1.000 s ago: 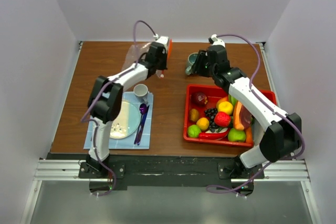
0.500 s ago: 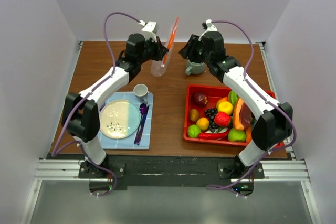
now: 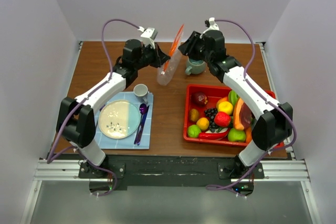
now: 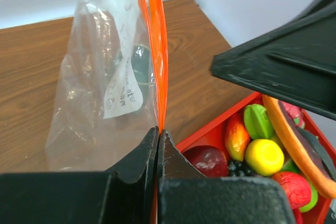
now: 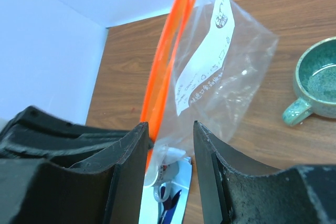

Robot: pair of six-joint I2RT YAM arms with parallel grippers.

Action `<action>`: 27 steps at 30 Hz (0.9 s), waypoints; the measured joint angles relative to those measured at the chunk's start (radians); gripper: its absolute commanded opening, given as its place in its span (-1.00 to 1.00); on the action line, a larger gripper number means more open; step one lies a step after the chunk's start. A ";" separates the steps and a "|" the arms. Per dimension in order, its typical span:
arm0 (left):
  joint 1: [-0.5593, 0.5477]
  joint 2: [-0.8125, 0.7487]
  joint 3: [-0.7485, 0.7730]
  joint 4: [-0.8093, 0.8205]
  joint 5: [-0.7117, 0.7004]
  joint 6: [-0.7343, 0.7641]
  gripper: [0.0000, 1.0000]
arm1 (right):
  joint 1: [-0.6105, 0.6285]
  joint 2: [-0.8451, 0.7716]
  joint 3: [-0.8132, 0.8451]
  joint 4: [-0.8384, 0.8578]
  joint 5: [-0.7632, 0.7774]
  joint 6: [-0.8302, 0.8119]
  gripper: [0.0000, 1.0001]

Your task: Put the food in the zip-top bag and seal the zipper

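Note:
The clear zip-top bag hangs above the back of the table, its orange-red zipper upright. My left gripper is shut on the zipper's lower end; the left wrist view shows the jaws pinched on the zipper with the bag to their left. My right gripper is open right beside the zipper's middle; in the right wrist view its fingers stand either side of the bag, the zipper by the left finger. The food lies in the red tray.
A green mug stands behind the tray. At the front left a blue mat bears a plate, a small white cup and a purple spoon. Walls close in on three sides.
My left gripper has lifted the bag off the back left of the table and carried it right towards the centre. My right gripper rose and moved left up to the zipper.

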 measured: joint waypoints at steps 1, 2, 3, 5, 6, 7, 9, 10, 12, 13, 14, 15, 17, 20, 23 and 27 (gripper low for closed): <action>0.000 -0.008 -0.005 0.005 0.004 -0.005 -1.00 | 0.000 0.004 0.003 0.002 0.004 0.002 -0.14; 0.000 -0.018 -0.011 0.010 0.009 -0.007 -1.00 | 0.000 0.010 0.008 0.002 0.007 0.004 -0.14; 0.000 -0.025 -0.014 0.010 0.012 -0.007 -1.00 | 0.000 0.014 0.011 0.003 0.009 0.006 -0.14; 0.000 -0.041 -0.026 0.013 0.019 -0.007 -1.00 | 0.000 0.022 0.016 0.003 0.019 0.008 -0.14; 0.000 -0.047 -0.029 0.012 0.021 -0.007 -1.00 | 0.000 0.023 0.017 0.004 0.024 0.008 -0.14; 0.000 -0.053 -0.032 0.013 0.023 -0.007 -1.00 | 0.000 0.024 0.017 0.004 0.026 0.009 -0.14; 0.000 -0.060 -0.039 0.014 0.026 -0.007 -1.00 | 0.000 0.024 0.017 0.004 0.026 0.013 -0.14; 0.000 -0.061 -0.041 0.013 0.028 -0.007 -1.00 | 0.000 0.024 0.017 0.005 0.026 0.015 -0.14; 0.000 -0.061 -0.043 0.012 0.032 -0.007 -1.00 | 0.000 0.024 0.017 0.011 0.026 0.020 -0.14; 0.000 -0.061 -0.043 0.012 0.034 -0.007 -1.00 | 0.000 0.024 0.017 0.014 0.026 0.023 -0.14; 0.000 -0.061 -0.043 0.012 0.035 -0.007 -1.00 | 0.000 0.024 0.017 0.018 0.026 0.025 -0.14; 0.000 -0.062 -0.043 0.012 0.037 -0.007 -1.00 | 0.000 0.024 0.017 0.022 0.026 0.027 -0.14; 0.000 -0.062 -0.043 0.012 0.041 -0.007 -1.00 | 0.001 0.024 0.017 0.026 0.026 0.029 -0.15; 0.000 -0.062 -0.043 0.012 0.048 -0.007 -1.00 | 0.006 0.024 0.017 0.026 0.026 0.032 -0.15; -0.003 -0.062 -0.043 0.012 0.053 -0.007 -1.00 | 0.013 0.024 0.017 0.026 0.026 0.034 -0.15; -0.008 -0.069 -0.054 0.011 0.054 -0.006 -1.00 | 0.018 0.028 0.017 0.026 0.026 0.035 -0.17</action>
